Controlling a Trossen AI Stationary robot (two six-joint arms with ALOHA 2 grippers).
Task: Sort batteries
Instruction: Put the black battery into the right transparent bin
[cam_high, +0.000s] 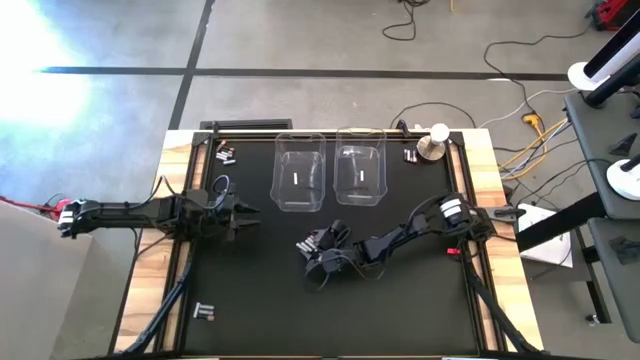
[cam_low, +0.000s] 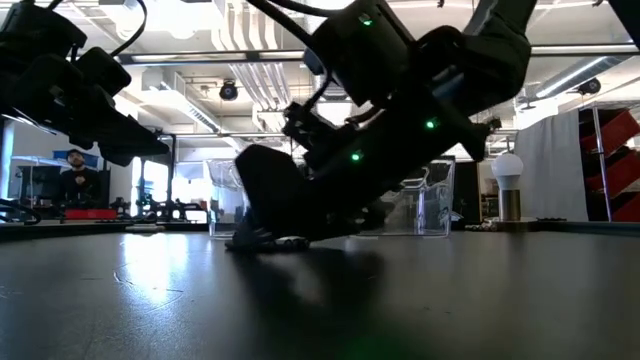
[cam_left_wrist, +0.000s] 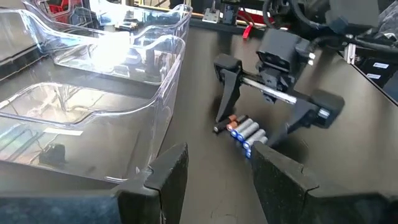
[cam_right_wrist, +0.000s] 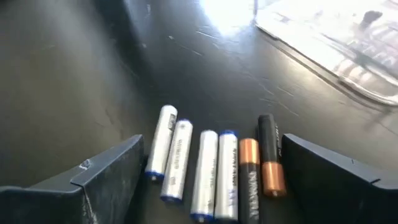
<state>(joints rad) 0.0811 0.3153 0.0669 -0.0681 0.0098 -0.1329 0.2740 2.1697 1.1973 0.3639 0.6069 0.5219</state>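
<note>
Sorting has barely started, as far as I can judge. Both clear bins are empty; everything is out on the black mat (cam_high: 400, 310).

My right gripper (cam_high: 312, 250) is down at the mat in the middle of the table, just in front of the bins, jaws spread as wide as they go and holding nothing. Between its fingers lies a row of batteries (cam_right_wrist: 214, 168): four silver-white cells side by side, then two dark ones with copper ends, packed close together. From my left wrist camera the same cluster (cam_left_wrist: 245, 132) sits right between the right gripper's two fingertips. I judge the next pick comes from here, and it is awkward: the cells lie so close that closing on one could take its neighbour too, or roll the row apart.

My left gripper (cam_high: 243, 214) hangs above the mat near the left bin, partly open, with nothing between its fingers (cam_left_wrist: 171, 174).

Left to do: this cluster of six, a small group near the far-left corner (cam_high: 225, 154), a few near the near-left edge (cam_high: 205, 312), and some by the small lamp (cam_high: 434, 143) at the far right (cam_high: 409, 155). I cannot tell the types in those distant groups.
</note>
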